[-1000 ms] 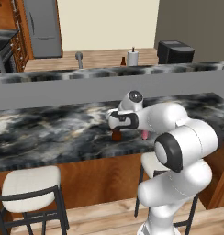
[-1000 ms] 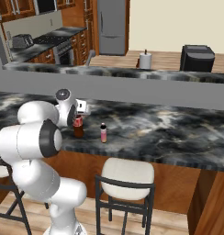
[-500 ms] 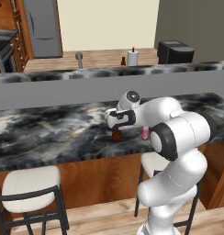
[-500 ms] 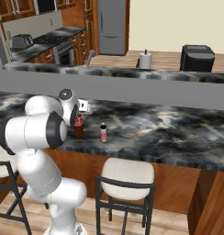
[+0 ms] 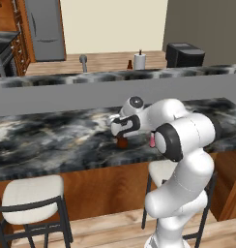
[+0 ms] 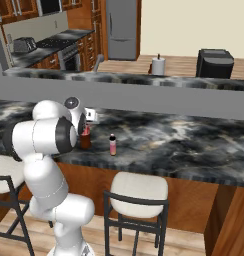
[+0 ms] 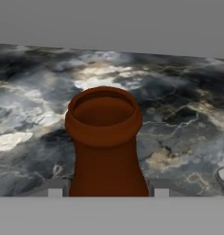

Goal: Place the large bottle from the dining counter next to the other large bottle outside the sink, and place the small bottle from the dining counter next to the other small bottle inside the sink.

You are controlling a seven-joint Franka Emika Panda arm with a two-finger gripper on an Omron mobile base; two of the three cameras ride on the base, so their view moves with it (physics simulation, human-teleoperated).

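The large bottle [image 5: 122, 142] [image 6: 85, 140], dark brown glass, stands upright on the dining counter [image 5: 52, 140] [image 6: 184, 145]. My gripper [image 5: 123, 129] [image 7: 108, 190] reaches down over it. In the hand view the open brown neck [image 7: 107, 147] sits between both fingertips [image 7: 55, 189], which stand clear of its sides. The small bottle [image 6: 112, 145] [image 5: 152, 141], pink with a black cap, stands just right of the large one and is partly hidden by my arm in the left base view. The other large bottle [image 5: 129, 64] stands on the far counter near the faucet [image 5: 83, 60] [image 6: 97, 62]; the sink basin is hidden.
A raised grey ledge [image 5: 66, 89] runs behind the dining counter. A white paper towel roll [image 5: 139, 60] [image 6: 158, 65] and a dark appliance [image 5: 185, 54] [image 6: 215, 62] stand on the far counter. Stools [image 5: 28, 193] [image 6: 139, 190] sit below the counter's front edge.
My elbow and forearm have shifted while the hand stayed over the large bottle. The bottle and the small bottle stand where they were.
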